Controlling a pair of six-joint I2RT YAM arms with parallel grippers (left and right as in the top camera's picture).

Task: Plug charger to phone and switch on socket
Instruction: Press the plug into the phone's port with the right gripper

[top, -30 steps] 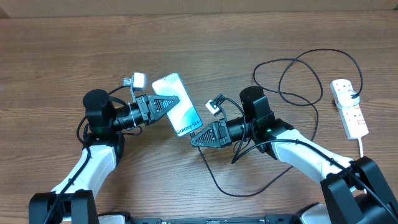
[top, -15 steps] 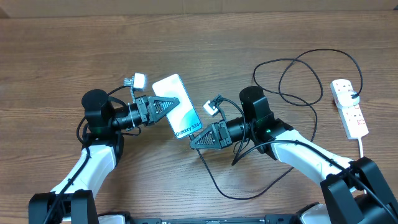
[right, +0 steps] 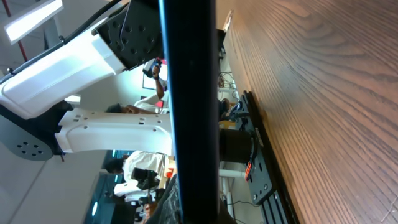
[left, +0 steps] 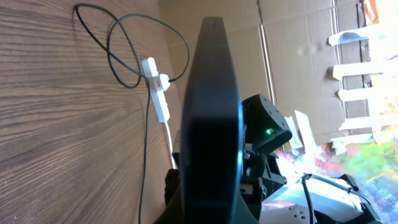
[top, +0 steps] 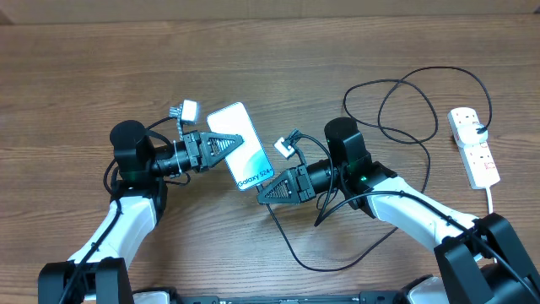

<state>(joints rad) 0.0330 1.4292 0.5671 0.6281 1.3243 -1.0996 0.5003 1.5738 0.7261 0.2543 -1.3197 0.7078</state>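
My left gripper (top: 240, 139) is shut on the phone (top: 242, 150) and holds it off the table, lit blue screen up, its "Galaxy" end toward the right arm. In the left wrist view the phone (left: 211, 112) stands edge-on between the jaws. My right gripper (top: 261, 192) is shut just below that "Galaxy" end. The charger's black cable (top: 291, 249) comes out from under it; the connector tip is hidden. In the right wrist view the phone (right: 189, 93) is a dark bar filling the middle. The white socket (top: 473, 148) lies far right with the charger's plug in it.
The charger's loose loops (top: 405, 105) lie on the wooden table (top: 101, 67) between the right arm and the socket. The socket's thick white cord (top: 492, 198) runs toward the front edge. In the left wrist view, the socket (left: 157, 87) and a cardboard wall (left: 292, 56) show.
The phone's "Galaxy" end has shifted very slightly to the left. Both arms have hardly moved.
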